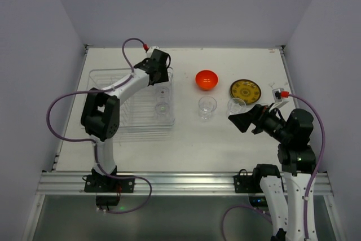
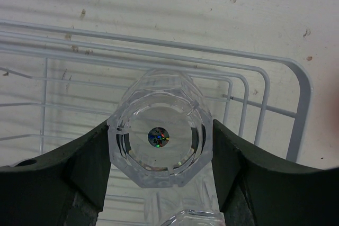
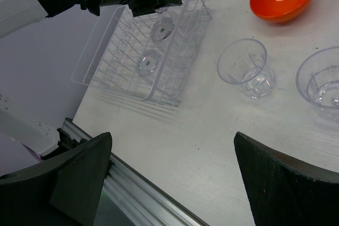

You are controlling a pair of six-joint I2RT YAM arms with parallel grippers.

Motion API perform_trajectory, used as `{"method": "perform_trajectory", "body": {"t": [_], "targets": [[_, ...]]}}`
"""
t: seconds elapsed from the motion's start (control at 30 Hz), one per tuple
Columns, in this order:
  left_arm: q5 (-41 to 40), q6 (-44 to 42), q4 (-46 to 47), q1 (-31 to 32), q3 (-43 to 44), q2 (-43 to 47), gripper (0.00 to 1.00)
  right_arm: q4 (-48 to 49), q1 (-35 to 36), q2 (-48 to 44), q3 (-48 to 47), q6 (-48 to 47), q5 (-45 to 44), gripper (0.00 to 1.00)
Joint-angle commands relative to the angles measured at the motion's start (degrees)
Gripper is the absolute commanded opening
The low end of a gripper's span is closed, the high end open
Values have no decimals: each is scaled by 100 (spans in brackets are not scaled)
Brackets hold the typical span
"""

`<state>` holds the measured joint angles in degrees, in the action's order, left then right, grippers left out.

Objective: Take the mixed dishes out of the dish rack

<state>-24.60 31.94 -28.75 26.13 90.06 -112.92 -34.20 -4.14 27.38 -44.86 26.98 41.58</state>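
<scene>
The clear dish rack (image 1: 104,75) lies at the left of the table. My left gripper (image 1: 161,77) reaches into its far right corner and is shut on an upturned clear glass (image 2: 159,136), a finger (image 2: 90,162) pressed on each side. A second glass (image 2: 196,218) sits just below it in the rack (image 2: 265,78). On the table stand two more glasses (image 1: 207,107) (image 1: 236,105), an orange bowl (image 1: 206,79) and a yellow patterned plate (image 1: 245,90). My right gripper (image 3: 172,138) hangs open over bare table, near the front of those glasses (image 3: 246,67).
The table's metal front rail (image 3: 143,189) runs some way from my right gripper. Grey walls close in the table on the left, right and back. The left arm's purple cable (image 1: 62,103) loops out beside the rack.
</scene>
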Motion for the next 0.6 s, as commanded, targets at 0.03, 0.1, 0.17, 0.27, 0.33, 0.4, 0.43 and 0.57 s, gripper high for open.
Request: {"method": "perform_trajectory", "body": {"t": [0.03, 0.1, 0.17, 0.27, 0.33, 0.4, 0.43, 0.57], "targets": [[-10, -30, 475, -47, -181, 849, 0, 124, 19, 14, -102, 18, 122, 99], [8, -39, 537, -38, -287, 1052, 0, 124, 19, 5, -137, 26, 122, 99], [52, -74, 581, -29, -349, 1325, 0, 106, 19, 22, -146, 18, 131, 99], [306, -170, 678, -29, -446, 1624, 0, 89, 19, 13, -146, 18, 157, 99], [403, -197, 669, -20, -472, 1851, 0, 88, 19, -13, -146, 18, 184, 99], [482, -197, 669, 15, -516, 2036, 0, 88, 19, -39, -154, 18, 183, 99], [509, -206, 669, 50, -533, 2281, 0, 123, 19, -48, -154, 18, 218, 99], [1201, -276, 1142, 444, -1101, 3239, 0, 745, 19, -66, 47, 358, 1051, 99]]}}
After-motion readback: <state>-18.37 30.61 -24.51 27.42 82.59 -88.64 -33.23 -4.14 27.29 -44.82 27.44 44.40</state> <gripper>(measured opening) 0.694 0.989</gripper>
